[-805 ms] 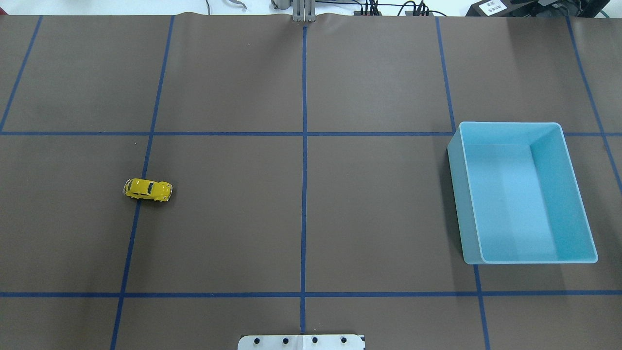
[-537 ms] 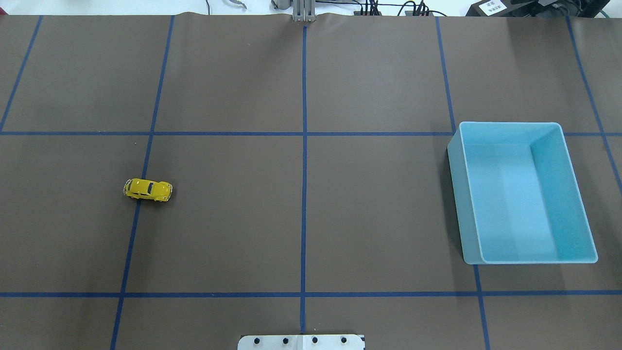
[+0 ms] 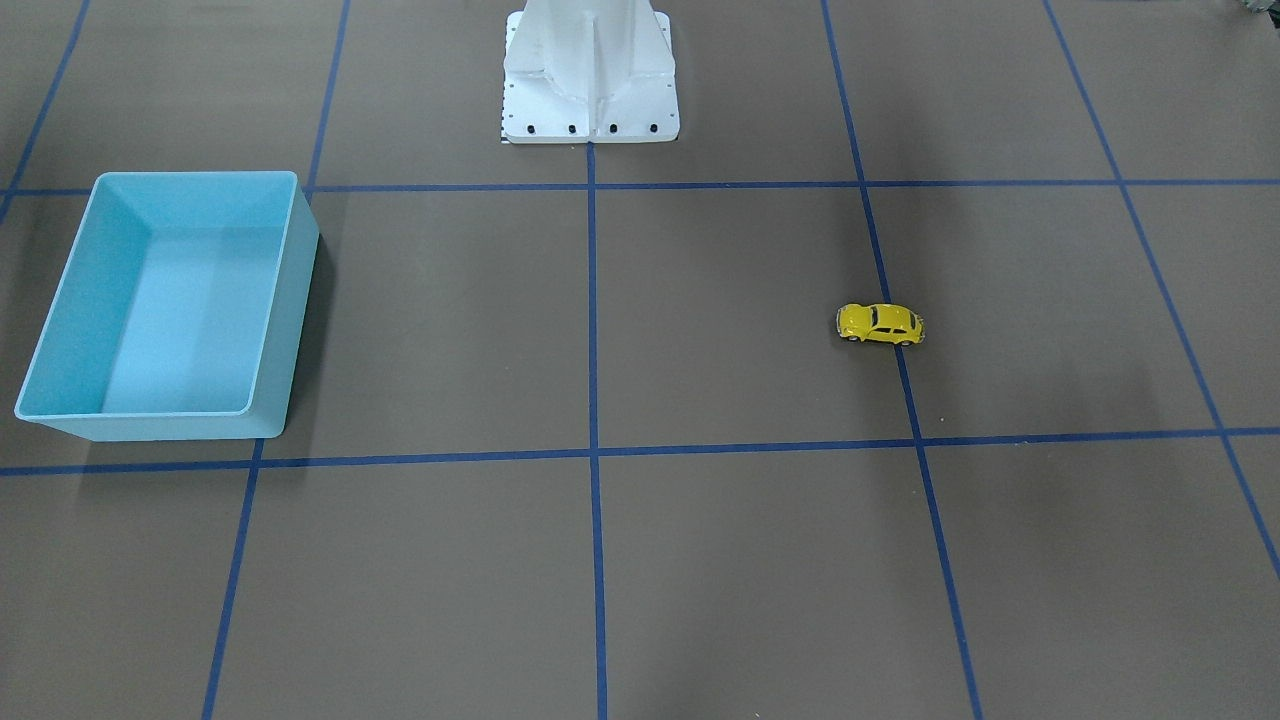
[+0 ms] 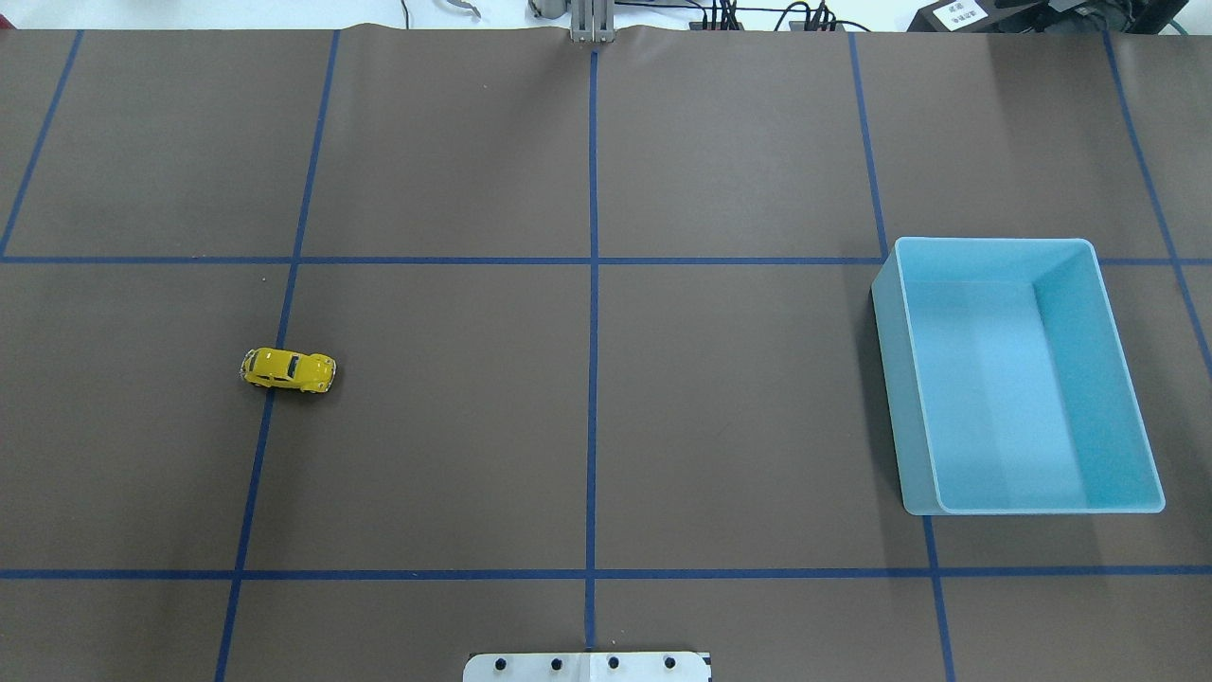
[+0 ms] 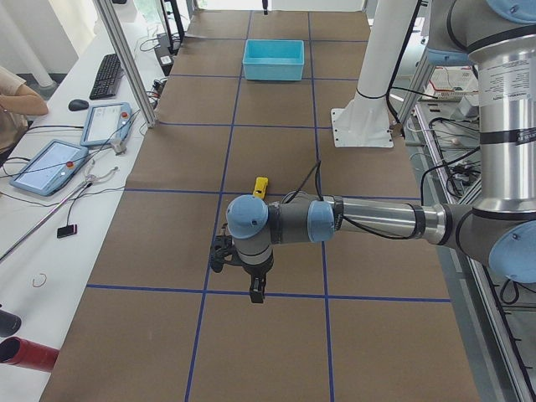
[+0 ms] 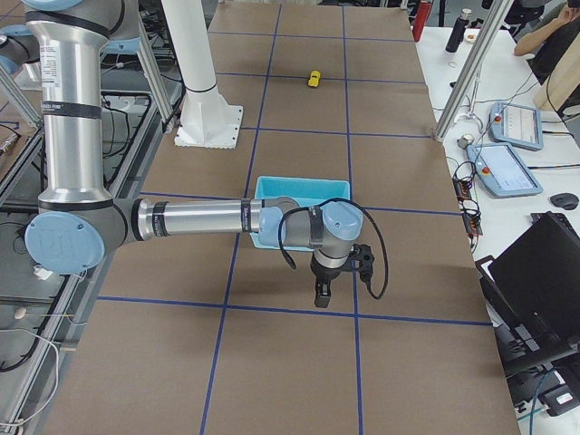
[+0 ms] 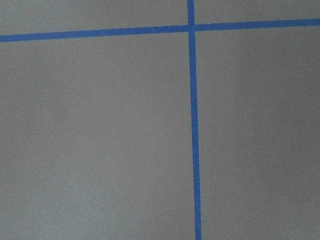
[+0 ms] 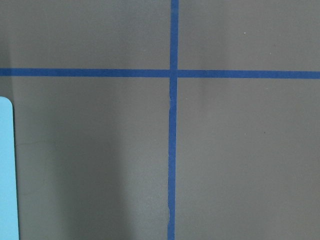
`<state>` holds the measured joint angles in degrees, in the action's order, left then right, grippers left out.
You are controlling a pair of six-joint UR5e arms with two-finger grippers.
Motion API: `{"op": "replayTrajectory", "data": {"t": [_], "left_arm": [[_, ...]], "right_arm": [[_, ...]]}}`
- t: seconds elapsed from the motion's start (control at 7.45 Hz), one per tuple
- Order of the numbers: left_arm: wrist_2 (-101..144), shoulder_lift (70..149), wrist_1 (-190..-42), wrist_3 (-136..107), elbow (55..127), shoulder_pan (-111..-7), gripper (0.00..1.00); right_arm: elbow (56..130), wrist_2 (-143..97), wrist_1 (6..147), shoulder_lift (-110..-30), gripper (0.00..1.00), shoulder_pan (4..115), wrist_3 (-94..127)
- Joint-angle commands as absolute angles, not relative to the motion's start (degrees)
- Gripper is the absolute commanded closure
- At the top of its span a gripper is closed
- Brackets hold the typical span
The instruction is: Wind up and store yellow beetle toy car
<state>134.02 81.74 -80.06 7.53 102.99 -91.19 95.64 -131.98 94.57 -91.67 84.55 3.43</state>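
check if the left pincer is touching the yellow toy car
Apart. The overhead view shows the yellow beetle toy car alone on the brown mat, with no arm near it; the exterior left view shows the left pincer clear of the car.

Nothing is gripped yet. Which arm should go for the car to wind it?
Left. The yellow beetle toy car sits in the left half of the table, and the left claw hangs on that side. The blue bin is far right.

one toy car (image 4: 288, 370), one blue bin (image 4: 888, 398)
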Motion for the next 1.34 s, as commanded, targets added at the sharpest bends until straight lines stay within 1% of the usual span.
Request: {"op": "replayTrajectory", "data": {"t": [0.0,0.67,0.94,1.21], "left_arm": [[134.03,82.26,-80.07,7.56,103.45,-91.23,0.0],[134.3,83.67,-81.12,7.56,104.06,-90.27,0.0],[134.38,85.69,-82.17,8.08,105.72,-85.63,0.0],[134.38,89.28,-85.69,7.56,108.71,-74.32,0.0]], "right_arm": [[95.8,-132.1,94.57,-91.67,0.0,84.55,3.43],[95.89,-132.1,94.57,-91.67,0.0,84.55,3.43],[95.89,-132.1,94.57,-91.67,0.0,84.55,3.43],[95.89,-132.01,94.57,-91.58,0.0,84.55,3.43]]}}
